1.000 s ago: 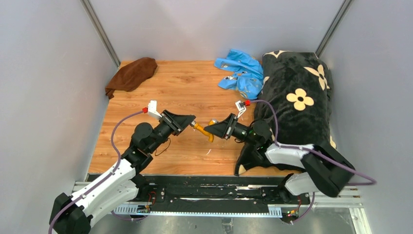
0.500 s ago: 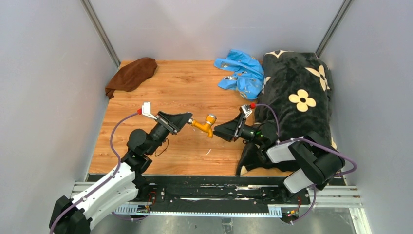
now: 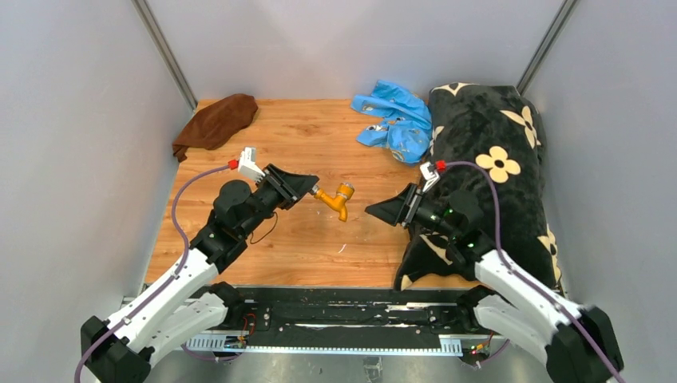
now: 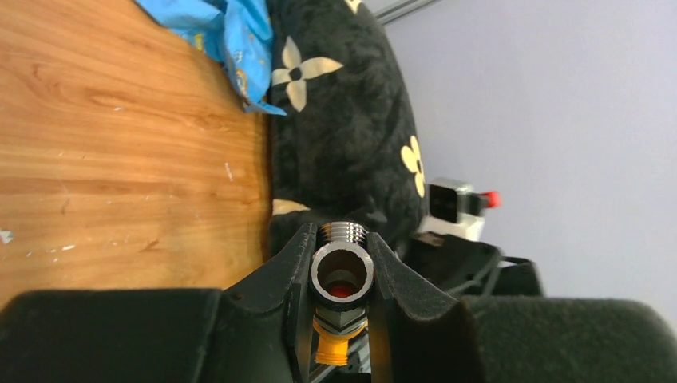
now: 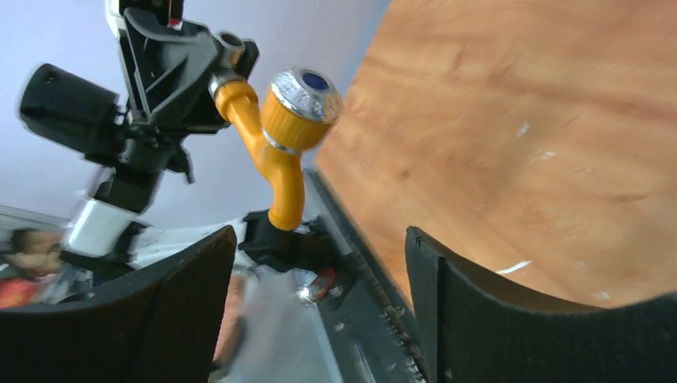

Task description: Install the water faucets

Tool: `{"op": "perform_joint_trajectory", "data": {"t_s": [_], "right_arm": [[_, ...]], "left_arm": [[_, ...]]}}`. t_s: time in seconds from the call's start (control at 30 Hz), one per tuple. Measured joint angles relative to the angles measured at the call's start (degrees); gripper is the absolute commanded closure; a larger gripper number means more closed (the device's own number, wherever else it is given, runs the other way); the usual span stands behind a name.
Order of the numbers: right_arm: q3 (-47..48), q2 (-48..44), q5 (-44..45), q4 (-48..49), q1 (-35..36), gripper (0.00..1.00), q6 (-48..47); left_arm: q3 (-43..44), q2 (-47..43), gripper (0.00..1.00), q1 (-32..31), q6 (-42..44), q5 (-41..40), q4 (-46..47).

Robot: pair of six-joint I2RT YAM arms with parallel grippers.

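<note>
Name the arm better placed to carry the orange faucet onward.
Left. The left arm has its jaws shut on the orange faucet at its silver threaded end. The right arm has its jaws open and empty, apart from it.

The left arm reaches in from 7 o'clock, its left gripper (image 3: 311, 190) pointing toward 3 o'clock and clamped on the tap's threaded end. The right gripper (image 3: 372, 211) points toward 9 o'clock with its jaws spread wide.
</note>
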Motion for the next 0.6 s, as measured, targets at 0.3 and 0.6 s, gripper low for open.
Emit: {"op": "perform_joint_trajectory", "data": {"t_s": [0.3,0.6], "right_arm": [[10.99,-18.62,17.97,-35.58,2.34,0.23,-33.64],[16.22,-16.28,36.48,-39.01,24.15,0.22,-61.55]], "left_arm": [[10.67,6.86,1.0,0.0,-0.24,-1.4,-14.34],[29.64,18.62,1.0,0.0,-1.86,-2.19,-32.68]]}}
